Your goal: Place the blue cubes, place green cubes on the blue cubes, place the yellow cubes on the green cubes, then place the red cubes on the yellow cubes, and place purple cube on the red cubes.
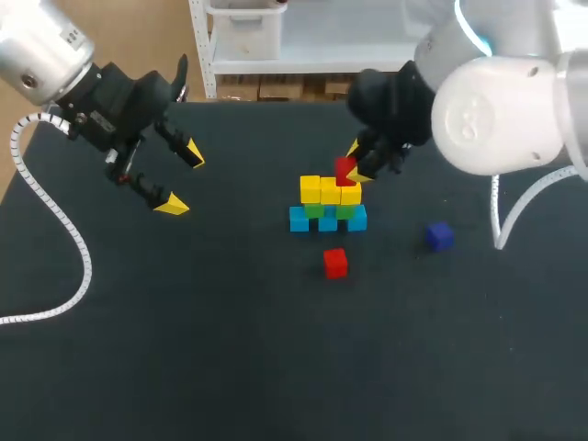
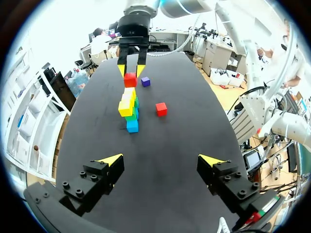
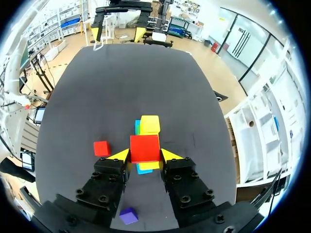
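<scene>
Stacking had reached the red layer. The right hand [image 3: 145, 156] was clamped on a red cube [image 1: 345, 169], one yellow tip against each side, and held it just over the stack [image 1: 328, 207], above the end of its top row. That stack stood with blue cubes [image 1: 328, 222] at the bottom, green cubes [image 1: 314, 210] on them and yellow cubes [image 1: 321, 189] on top. The held cube did not yet touch the yellow row. A second red cube [image 1: 335, 263] lay on the desk [image 1: 230, 349] near the stack's front, and the purple cube [image 1: 439, 236] sat farther off to the stack's right. The left hand [image 1: 182, 180] hung well apart from the stack on its left, fingers spread and empty.

The next move probably called for setting the cube squarely on the yellows and opening without nudging the rows below. The loose red cube would then follow, and the purple one last.
</scene>
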`<state>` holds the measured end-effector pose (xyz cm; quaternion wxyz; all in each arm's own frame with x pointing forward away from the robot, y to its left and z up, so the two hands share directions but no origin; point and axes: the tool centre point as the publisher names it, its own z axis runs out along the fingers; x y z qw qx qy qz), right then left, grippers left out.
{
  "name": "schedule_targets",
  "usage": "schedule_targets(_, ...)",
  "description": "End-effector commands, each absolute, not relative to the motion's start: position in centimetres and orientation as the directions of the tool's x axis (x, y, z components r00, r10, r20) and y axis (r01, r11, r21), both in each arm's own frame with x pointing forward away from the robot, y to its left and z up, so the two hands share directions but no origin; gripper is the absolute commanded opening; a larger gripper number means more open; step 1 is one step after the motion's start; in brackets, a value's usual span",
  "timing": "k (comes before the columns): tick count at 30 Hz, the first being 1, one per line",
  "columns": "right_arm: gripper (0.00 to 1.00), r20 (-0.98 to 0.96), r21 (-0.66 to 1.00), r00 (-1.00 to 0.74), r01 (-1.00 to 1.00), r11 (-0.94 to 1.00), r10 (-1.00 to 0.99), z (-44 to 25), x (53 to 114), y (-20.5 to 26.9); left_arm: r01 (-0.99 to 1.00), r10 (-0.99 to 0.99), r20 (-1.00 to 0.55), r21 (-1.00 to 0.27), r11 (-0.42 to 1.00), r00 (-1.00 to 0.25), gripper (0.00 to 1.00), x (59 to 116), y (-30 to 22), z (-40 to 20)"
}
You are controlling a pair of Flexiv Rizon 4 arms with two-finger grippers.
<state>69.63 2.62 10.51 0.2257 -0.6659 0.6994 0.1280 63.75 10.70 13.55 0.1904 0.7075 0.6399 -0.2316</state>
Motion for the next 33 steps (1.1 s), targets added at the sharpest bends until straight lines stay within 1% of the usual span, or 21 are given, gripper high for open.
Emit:
schedule_targets(1,0.0,-0.48,-0.12,-0.013,-0.99,0.081,-0.877,10.3,69.8,2.9,0.993,0.817,-0.571,-0.028,-0.112,0.076,1.0,63.9,10.7,13.5)
schedule_targets(18,0.0,-0.45,-0.137,-0.043,-0.984,0.117,-0.892,9.8,69.9,2.4,0.993,0.817,-0.571,-0.028,-0.112,0.076,1.0,63.9,10.7,13.5)
schedule_targets(33,0.0,-0.462,-0.141,-0.054,-0.981,0.133,-0.885,9.2,70.1,2.6,0.993,0.817,-0.571,-0.028,-0.112,0.076,1.0,63.9,10.7,13.5)
